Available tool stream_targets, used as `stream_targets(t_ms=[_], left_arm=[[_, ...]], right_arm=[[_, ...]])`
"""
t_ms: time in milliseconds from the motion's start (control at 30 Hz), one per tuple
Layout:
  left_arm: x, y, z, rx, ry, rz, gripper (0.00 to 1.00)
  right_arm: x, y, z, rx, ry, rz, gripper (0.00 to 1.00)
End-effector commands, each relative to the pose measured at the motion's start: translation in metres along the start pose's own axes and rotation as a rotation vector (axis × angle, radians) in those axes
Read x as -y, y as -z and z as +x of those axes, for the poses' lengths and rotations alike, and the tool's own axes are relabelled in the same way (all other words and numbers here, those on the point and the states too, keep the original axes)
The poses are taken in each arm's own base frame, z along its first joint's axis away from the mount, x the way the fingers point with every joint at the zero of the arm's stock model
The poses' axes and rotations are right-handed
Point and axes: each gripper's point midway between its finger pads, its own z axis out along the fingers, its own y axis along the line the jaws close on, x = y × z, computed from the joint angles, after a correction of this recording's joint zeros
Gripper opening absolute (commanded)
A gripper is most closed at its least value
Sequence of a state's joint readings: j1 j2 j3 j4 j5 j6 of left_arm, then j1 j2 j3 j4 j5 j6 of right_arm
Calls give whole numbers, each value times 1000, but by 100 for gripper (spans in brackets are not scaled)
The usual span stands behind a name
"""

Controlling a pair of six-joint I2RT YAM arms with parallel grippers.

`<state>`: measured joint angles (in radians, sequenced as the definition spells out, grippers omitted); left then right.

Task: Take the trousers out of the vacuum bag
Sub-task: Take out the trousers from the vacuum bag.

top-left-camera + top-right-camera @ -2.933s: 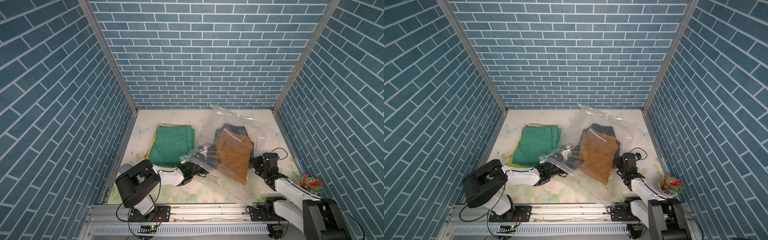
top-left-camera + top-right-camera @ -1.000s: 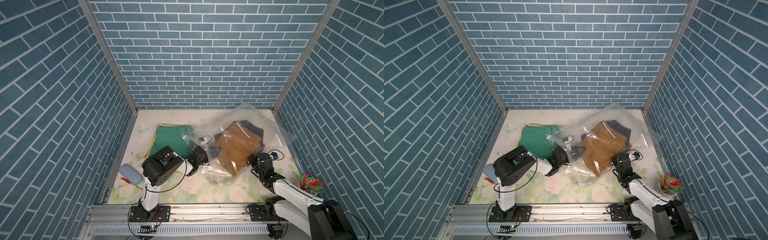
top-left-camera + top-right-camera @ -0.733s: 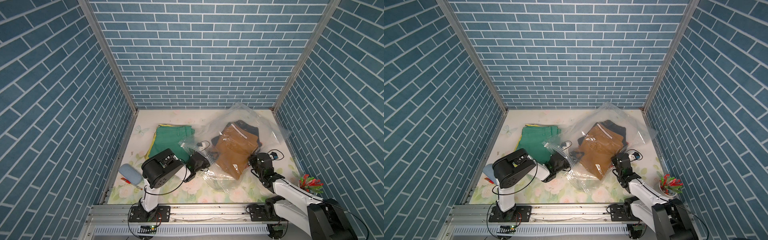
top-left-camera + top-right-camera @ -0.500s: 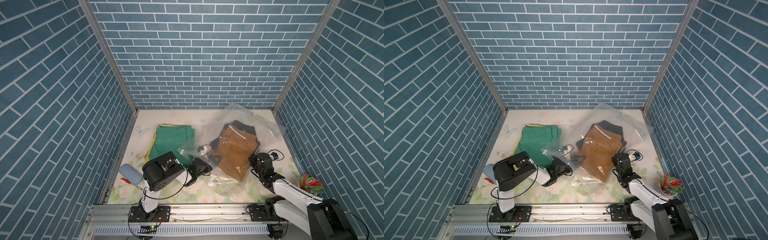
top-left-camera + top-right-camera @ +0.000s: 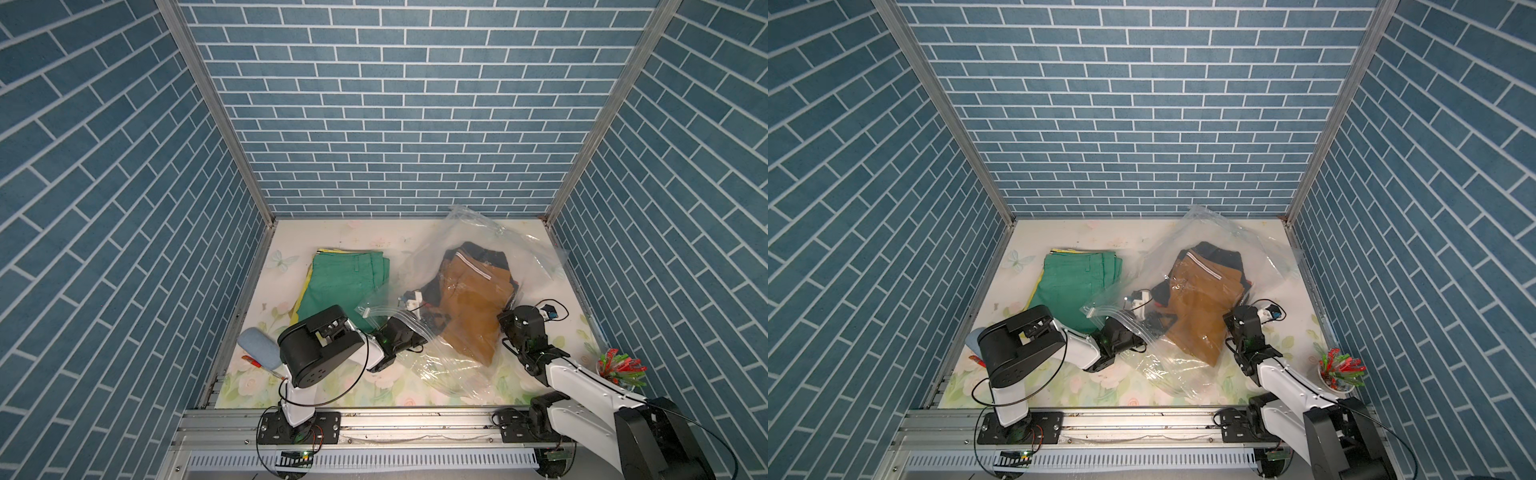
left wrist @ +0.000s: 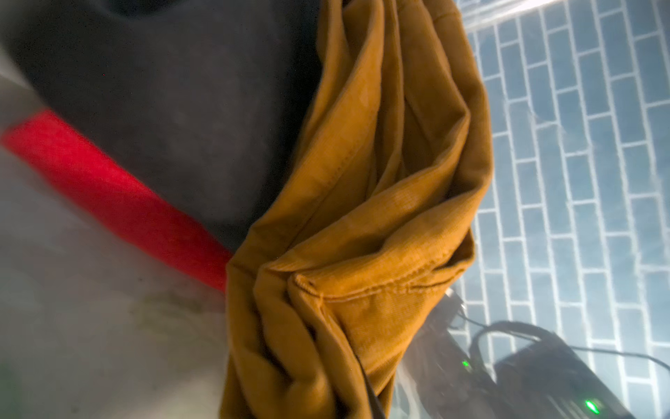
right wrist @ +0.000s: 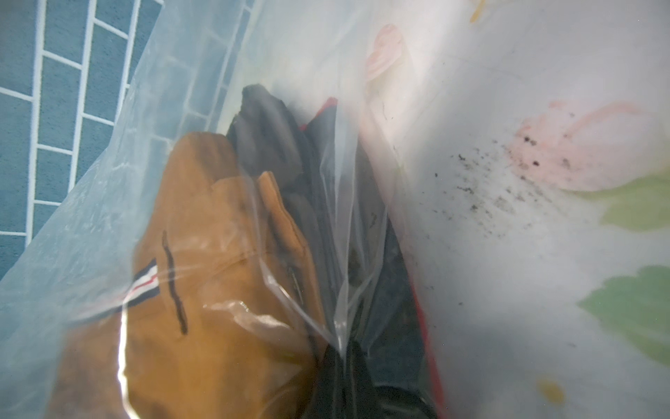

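Blue brick-pattern walls [image 5: 395, 124] close in three sides of a floral-print table [image 5: 374, 386], whose front edge is an aluminium rail [image 5: 374, 428] carrying both arm bases. Bare surface shows in both top views as a strip along the back wall and a wider patch at the front between the arms. On the right half, the vacuum bag [image 5: 528, 249] lies crumpled; its far corner rises close to the back wall and its right side reaches almost to the right wall. Inside it lie the mustard-brown trousers [image 5: 469, 307] on top of a black pair [image 5: 486, 255], with a red pair [image 6: 108, 188] seen as a blurred band in the left wrist view. Outside the bag, near the left wall, the green trousers [image 5: 336, 286] sit on a stack of which only a yellow edge [image 5: 305, 286] shows. The left gripper [image 5: 419, 328] reaches into the bag mouth, its jaws nearly together; they hold a fold of the mustard trousers. The right gripper [image 5: 508, 323] is pinched tight on the bag's film beside the mustard pair. A grey-blue case [image 5: 259, 347] is partly hidden behind the left arm, and a cup of red and green clips [image 5: 619, 368] stands by the right wall
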<state>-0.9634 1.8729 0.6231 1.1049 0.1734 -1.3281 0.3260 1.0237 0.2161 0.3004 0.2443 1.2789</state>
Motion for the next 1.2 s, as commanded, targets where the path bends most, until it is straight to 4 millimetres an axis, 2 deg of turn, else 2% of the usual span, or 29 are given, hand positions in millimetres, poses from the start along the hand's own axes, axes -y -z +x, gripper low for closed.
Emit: stream_targets(t_ms=[0,300,467,700,733,900,1167], left_arm=[[45,14,26,-169,1,184,0],[95,30,20,-193,135,387,0],[106,44,20,-202,160,436,0],[83,51,33,-260,114,296,0],[71,58,35,-263,117,262,0],[62,74,34,-277,107,209,0],[44,83,55,-395,8,102,0]], right_arm=[[-18,0,0,-9,-26,-65,0],[-16,0,1,-11,-22,-59,0],[-19,-1,1,-12,-21,-64,0],[-20,-1,-1,-8,-7,-62,0],[-21,0,-3,-5,-5,-61,0],[-19,-1,-4,-2,-5,-57,0],[-23,-2,-3,-8,0,-60,0]])
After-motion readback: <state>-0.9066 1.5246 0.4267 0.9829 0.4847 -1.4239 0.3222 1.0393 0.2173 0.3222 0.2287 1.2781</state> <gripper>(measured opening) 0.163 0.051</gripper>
